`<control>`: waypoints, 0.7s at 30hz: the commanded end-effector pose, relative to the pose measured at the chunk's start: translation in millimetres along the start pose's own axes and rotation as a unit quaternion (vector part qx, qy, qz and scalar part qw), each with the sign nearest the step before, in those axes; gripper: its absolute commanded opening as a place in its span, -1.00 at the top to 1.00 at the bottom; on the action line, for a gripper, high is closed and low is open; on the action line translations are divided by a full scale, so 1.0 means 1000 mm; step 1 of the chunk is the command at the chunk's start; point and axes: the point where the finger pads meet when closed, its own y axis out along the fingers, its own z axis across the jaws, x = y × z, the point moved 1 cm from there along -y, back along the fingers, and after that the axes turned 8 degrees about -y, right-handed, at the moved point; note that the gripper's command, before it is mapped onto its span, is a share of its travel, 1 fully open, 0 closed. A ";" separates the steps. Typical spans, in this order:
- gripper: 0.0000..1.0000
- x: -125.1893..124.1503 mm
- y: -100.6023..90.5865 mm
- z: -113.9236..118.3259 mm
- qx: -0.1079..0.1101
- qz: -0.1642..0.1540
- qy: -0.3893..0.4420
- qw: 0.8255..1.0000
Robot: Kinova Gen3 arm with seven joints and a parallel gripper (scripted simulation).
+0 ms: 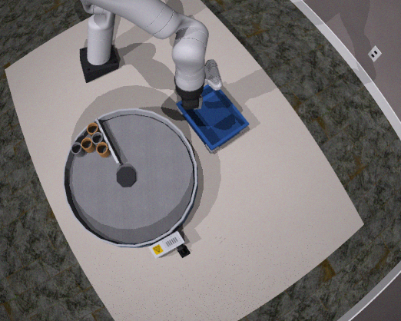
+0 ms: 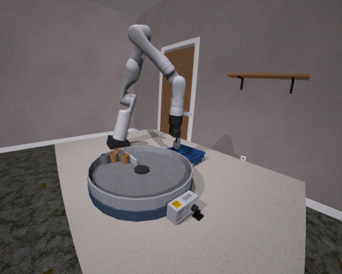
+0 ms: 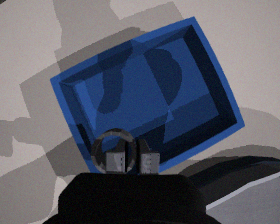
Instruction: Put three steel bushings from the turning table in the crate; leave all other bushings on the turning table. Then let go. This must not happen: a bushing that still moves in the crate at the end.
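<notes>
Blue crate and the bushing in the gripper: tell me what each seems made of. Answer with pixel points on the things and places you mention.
Blue crate point(image 1: 230, 135) point(image 2: 198, 156) point(image 3: 217, 65): probably moulded plastic, semi-matt, judging by its even colour and thin walls.

Bushing point(image 3: 97, 150): likely dull steel, its grey ring showing muted light patches.

1 steel bushing point(image 3: 96, 150), a dark grey open ring, was clamped by its wall in the gripper point(image 1: 191, 107) point(image 2: 177, 144) point(image 3: 132, 150), 1 finger inside the bore. The crate point(image 1: 230, 136) point(image 2: 198, 153) point(image 3: 222, 71), blue, shallow and open-topped, sat upright below the gripper, near its tips; the tool was over 1 end. The round grey turning table point(image 1: 140, 200) point(image 2: 136, 183) point(image 3: 261, 200) lay just beside the tool. Well apart from the tool, across that disc, 2 grey steel bushings point(image 1: 77, 153) point(image 2: 105, 159) and 3 orange bushings point(image 1: 87, 150) point(image 2: 113, 157) stood upright, clustered, bores up.
</notes>
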 end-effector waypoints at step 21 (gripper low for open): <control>1.00 0.000 0.015 0.000 0.000 0.000 0.000 1.000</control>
